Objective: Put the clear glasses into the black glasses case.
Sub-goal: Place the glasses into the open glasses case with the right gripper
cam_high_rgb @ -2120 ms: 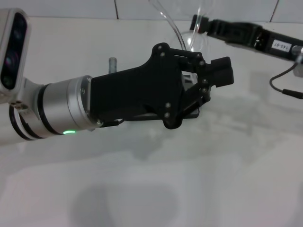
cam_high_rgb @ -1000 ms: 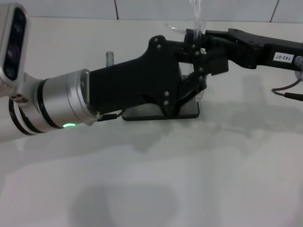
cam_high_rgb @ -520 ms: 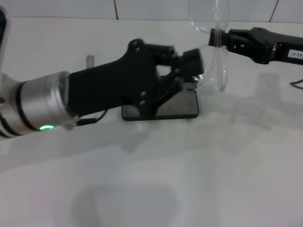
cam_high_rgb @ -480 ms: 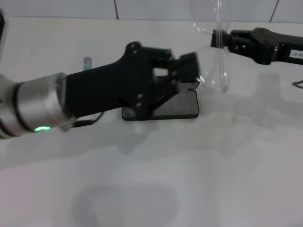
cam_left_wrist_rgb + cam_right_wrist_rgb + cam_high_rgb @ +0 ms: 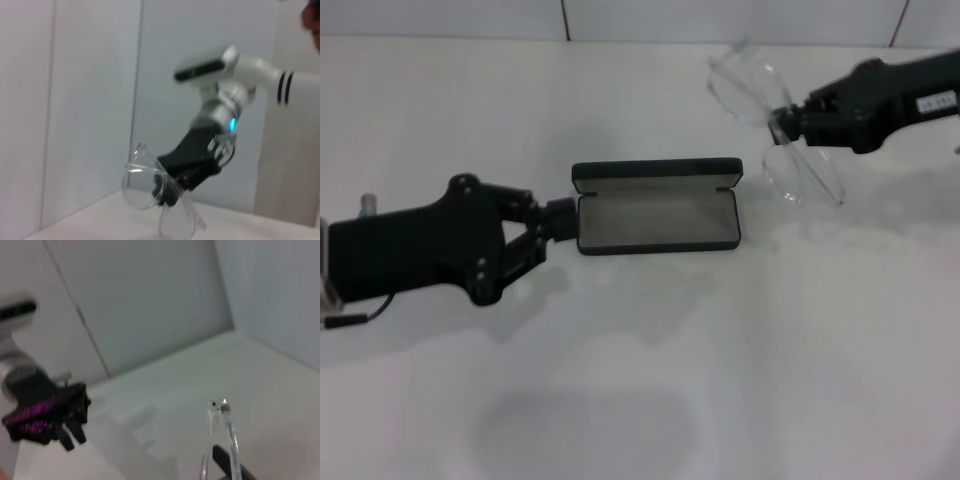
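Observation:
The black glasses case [image 5: 655, 220] lies open on the white table, grey lining up, its lid standing along the far side. My left gripper [image 5: 560, 214] is raised above the table just left of the case, fingers shut to a point beside its left end with nothing between them. The clear glasses [image 5: 802, 176] hang in the air right of the case and above the table, tilted, with my right gripper [image 5: 786, 123] shut on their middle. The left wrist view shows the glasses [image 5: 145, 182] held by the right gripper [image 5: 172, 192]. A thin clear part of the glasses pokes up at the bottom of the right wrist view.
A small grey metal peg [image 5: 365, 203] sticks out from my left arm. A tiled wall [image 5: 620, 18] runs along the table's far edge. The left gripper [image 5: 67, 427] shows far off in the right wrist view.
My left gripper has drawn back to the left off the case, which now shows open. The right gripper has swung the glasses from upright to a slant.

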`<state>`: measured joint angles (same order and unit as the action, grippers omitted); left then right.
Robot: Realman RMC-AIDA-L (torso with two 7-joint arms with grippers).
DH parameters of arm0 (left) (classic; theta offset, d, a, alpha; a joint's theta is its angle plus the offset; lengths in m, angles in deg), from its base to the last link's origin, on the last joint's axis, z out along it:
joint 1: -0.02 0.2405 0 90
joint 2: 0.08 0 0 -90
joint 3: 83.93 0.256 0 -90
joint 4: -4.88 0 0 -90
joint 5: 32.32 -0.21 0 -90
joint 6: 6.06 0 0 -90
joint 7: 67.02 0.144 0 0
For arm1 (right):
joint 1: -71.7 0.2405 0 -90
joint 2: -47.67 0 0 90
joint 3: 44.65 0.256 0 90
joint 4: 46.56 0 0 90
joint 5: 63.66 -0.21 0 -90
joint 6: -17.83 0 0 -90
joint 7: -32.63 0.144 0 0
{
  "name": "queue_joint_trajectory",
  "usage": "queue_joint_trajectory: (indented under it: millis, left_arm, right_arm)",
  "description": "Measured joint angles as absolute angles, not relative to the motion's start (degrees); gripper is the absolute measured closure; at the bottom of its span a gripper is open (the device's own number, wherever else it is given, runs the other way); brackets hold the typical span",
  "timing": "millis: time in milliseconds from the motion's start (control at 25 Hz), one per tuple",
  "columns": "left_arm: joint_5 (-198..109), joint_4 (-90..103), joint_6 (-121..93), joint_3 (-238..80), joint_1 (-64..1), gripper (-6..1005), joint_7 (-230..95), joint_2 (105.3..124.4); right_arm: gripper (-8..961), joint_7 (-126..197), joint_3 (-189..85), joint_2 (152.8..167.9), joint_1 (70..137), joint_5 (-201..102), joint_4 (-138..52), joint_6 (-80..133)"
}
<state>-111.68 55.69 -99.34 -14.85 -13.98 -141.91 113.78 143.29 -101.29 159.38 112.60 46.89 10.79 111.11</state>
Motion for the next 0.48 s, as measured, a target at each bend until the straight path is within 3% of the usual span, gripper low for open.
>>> queue_joint_trajectory:
  millis: [360,480]
  left_arm:
    - [-114.24,55.69,-100.88,-17.70,-12.03,908,-141.99,113.41]
    - [-116.70,55.70,-102.52,-20.10,-12.00,908,-142.09,112.99]
  right_arm:
    - [861,149.34,-110.29,161.76,123.26,60.44,18.07,111.90]
    - [861,149.86,-116.01,163.72,127.50,66.38,17.72,109.68]
